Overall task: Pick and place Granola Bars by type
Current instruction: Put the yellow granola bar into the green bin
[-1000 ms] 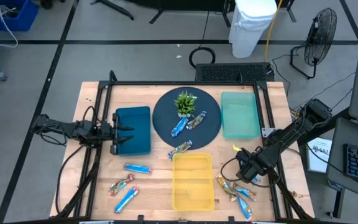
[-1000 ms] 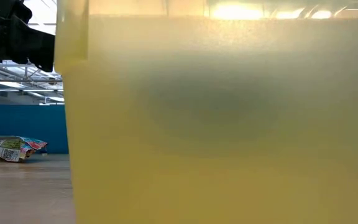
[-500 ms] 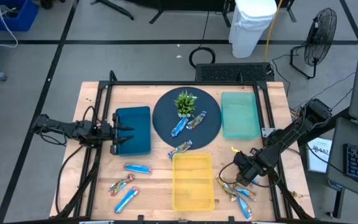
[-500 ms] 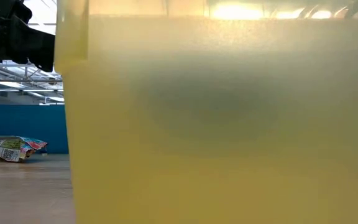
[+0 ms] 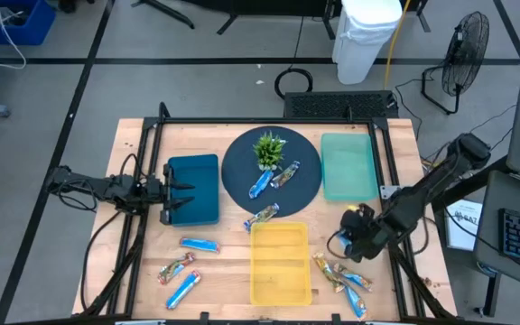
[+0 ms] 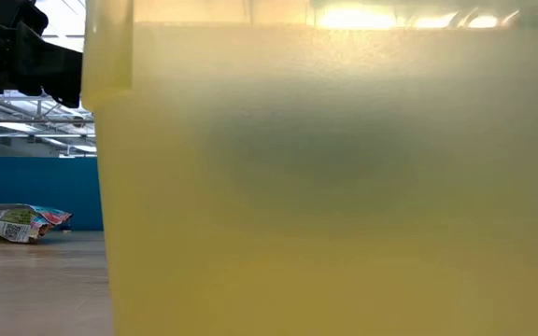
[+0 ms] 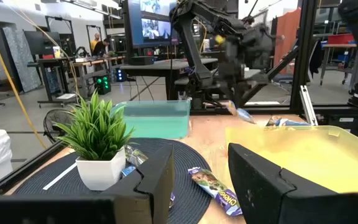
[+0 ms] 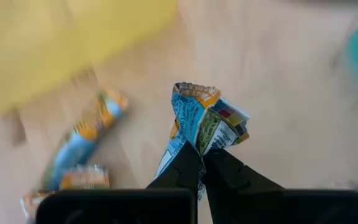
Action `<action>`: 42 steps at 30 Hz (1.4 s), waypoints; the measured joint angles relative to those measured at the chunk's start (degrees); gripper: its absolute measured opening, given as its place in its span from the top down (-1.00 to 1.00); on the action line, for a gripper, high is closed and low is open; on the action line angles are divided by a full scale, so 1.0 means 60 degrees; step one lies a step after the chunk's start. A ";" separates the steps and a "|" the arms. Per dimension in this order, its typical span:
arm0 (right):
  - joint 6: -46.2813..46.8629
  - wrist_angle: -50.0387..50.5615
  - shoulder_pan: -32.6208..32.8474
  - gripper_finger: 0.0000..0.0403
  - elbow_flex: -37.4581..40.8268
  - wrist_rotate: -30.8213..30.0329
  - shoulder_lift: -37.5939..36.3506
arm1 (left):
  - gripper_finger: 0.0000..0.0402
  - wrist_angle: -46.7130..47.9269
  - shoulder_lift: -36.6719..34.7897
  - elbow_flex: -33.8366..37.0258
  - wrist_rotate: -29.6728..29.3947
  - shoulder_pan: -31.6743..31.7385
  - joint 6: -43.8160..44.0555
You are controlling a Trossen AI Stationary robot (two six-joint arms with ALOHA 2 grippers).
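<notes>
I have the right gripper [image 8: 202,163] clamped on one end of a blue bar [image 8: 205,124], lifted clear of the table to the right of the yellow bin [image 5: 280,264]. The bar hangs by its crimped edge, so I judge the grip thin. I would carry it slowly, keep the wrist level, and release only once the bar is fully over the chosen container. A fast swing could shake it loose.

The left gripper [image 5: 171,202] waits over the left edge of the dark blue bin [image 5: 194,188], fingers apart and holding nothing.

Containers:
- Yellow bin, near centre: appears empty.
- Dark blue bin, left: no bars visible inside.
- Teal bin [image 5: 348,166], far right: appears empty.
- Round mat [image 5: 242,176], far centre: holds the plant [image 5: 269,149] and two bars.

Loose bars: one between mat and yellow bin, three on the near left, and a cluster [image 5: 341,276] on the near right, below the right gripper.
</notes>
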State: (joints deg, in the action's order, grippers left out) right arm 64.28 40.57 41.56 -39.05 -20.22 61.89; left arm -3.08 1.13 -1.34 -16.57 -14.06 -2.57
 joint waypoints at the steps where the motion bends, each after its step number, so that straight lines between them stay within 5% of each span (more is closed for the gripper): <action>1: -0.0272 0.0008 0.0003 0.99 0.0000 -0.0419 -0.0297 | 0.21 -0.0007 0.0000 -0.0002 -0.0001 -0.0001 0.0000; 11: -0.3156 -0.0241 -0.0011 0.98 0.0000 -0.5713 -0.2540 | 0.21 -0.0005 0.0000 -0.0003 -0.0001 -0.0001 0.0000; 20: -0.6017 -0.3010 -0.1137 0.98 0.0756 -0.8433 -0.2852 | 0.21 -0.0006 -0.0003 0.0000 -0.0001 -0.0001 0.0000; 24: -0.7877 -0.5552 -0.2078 0.98 0.1743 -0.7700 -0.3132 | 0.21 -0.0009 -0.0001 0.0000 -0.0001 0.0001 0.0000; 31: -1.0868 -0.8963 -0.4188 0.99 0.2593 -0.3444 -0.4438 | 0.21 -0.0009 0.0000 -0.0003 -0.0001 0.0002 0.0000; 35: -1.1358 -0.8024 -0.5439 0.99 0.2041 -0.2766 -0.5296 | 0.21 -0.0009 0.0000 0.0000 -0.0001 0.0002 0.0000; 42: -1.0659 -0.2810 -0.7483 0.99 -0.1057 -0.2870 -0.5458 | 0.21 -0.0009 0.0000 0.0000 0.0001 0.0001 0.0000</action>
State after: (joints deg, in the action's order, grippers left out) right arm 0.33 23.71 -3.33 -45.39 -37.44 29.14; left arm -3.14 1.12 -1.35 -16.57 -14.05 -2.57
